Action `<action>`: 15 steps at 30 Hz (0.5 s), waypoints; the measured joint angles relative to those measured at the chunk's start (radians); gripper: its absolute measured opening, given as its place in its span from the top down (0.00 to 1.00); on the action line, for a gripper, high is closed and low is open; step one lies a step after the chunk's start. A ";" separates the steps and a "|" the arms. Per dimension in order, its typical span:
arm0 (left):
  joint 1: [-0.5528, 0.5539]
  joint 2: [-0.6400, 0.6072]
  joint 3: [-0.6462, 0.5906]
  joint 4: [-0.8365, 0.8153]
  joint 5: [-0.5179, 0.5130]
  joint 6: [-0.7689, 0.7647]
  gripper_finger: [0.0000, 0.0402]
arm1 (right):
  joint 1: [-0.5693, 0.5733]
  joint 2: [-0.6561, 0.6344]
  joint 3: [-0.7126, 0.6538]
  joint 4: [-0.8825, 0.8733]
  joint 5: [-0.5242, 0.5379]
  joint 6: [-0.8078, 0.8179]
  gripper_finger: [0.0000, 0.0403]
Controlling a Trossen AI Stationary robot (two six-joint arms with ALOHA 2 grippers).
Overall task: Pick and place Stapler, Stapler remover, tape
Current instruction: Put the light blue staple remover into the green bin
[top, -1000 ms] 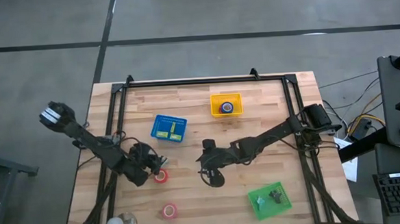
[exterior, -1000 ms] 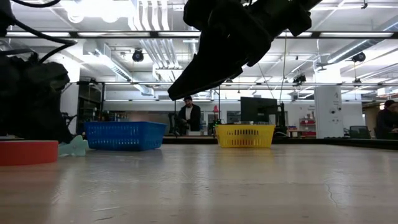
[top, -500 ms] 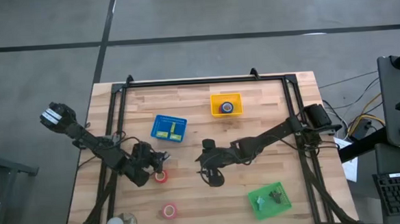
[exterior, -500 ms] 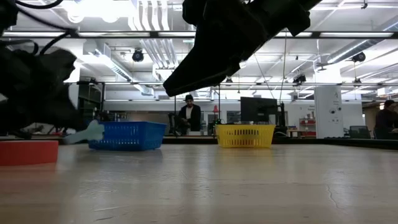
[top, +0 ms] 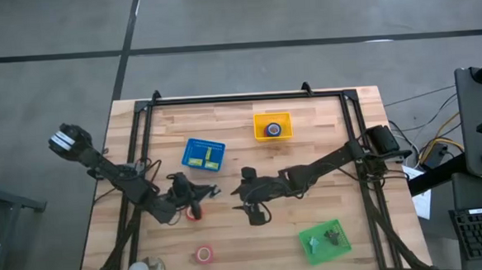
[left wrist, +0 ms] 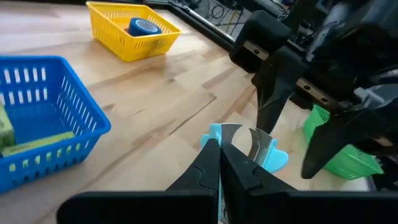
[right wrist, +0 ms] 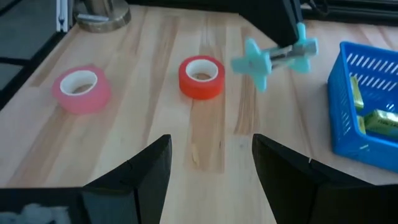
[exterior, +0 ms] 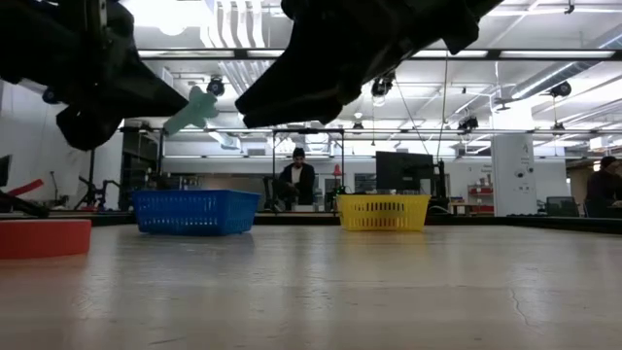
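Left gripper [left wrist: 219, 163]: fingers pinched on a light-blue plastic staple remover [right wrist: 273, 53], lifted clear of the wooden table [top: 324, 143], near the blue mesh basket [top: 203, 155].
Right gripper [right wrist: 211, 168]: fingers spread apart, holding nothing, raised over the middle of the table, facing the left gripper.
Staple remover: high in the air, off to the right of a red tape roll with a pale centre [right wrist: 201, 76].
Other tape: a pinker red roll [right wrist: 81, 89] lies nearer the table's front edge; a blue roll [left wrist: 143, 27] sits in the yellow mesh basket [top: 272, 126].
Blue basket: holds yellow-green boxes [right wrist: 380, 119].
Green basket [top: 324, 239]: front right of the table, with dark items inside.
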 joint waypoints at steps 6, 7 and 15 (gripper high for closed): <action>0.012 0.074 0.055 -0.001 -0.001 0.041 1.00 | -0.002 0.000 0.000 0.046 -0.001 -0.009 0.46; 0.012 0.089 0.066 -0.002 -0.001 0.054 1.00 | -0.003 0.000 0.000 0.051 -0.001 -0.009 0.46; 0.013 0.174 0.165 -0.003 0.002 0.113 1.00 | -0.003 0.000 0.000 0.041 0.000 -0.014 0.46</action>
